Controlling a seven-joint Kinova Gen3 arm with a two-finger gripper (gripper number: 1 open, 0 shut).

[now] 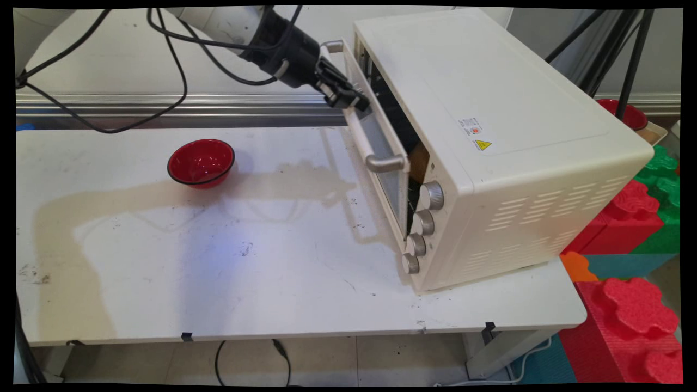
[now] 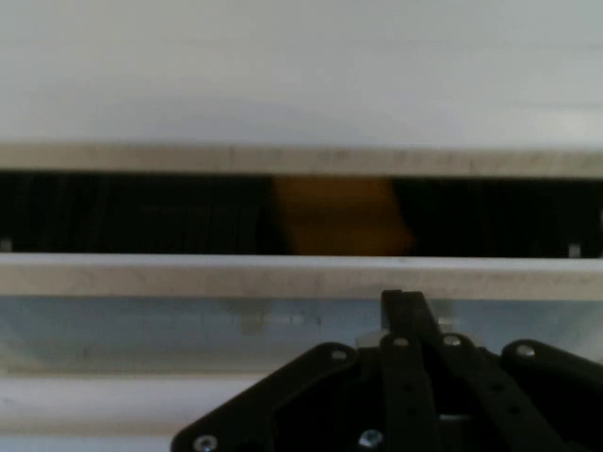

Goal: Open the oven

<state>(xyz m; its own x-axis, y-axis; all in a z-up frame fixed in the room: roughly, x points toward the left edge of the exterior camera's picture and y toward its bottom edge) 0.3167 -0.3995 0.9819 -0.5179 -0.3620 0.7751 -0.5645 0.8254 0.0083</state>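
- The black two-finger gripper (image 1: pixel 348 100) sits at the pale door handle (image 1: pixel 360 132) of the cream metal toaster oven (image 1: pixel 490 136), far right; whether it grips, I can't tell
- Door slightly ajar; the red round bowl (image 1: pixel 201 162) sits well left

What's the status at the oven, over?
Gripper shut on oven door handle. Oven door ajar, something orange inside the gap. Red bowl apart, on table to the left.

A cream toaster oven (image 1: pixel 490 147) stands on the white worktop's (image 1: pixel 218 272) right side, door ajar; a red bowl (image 1: pixel 201 162) sits far left, foam blocks (image 1: pixel 631 283) beyond the right edge.
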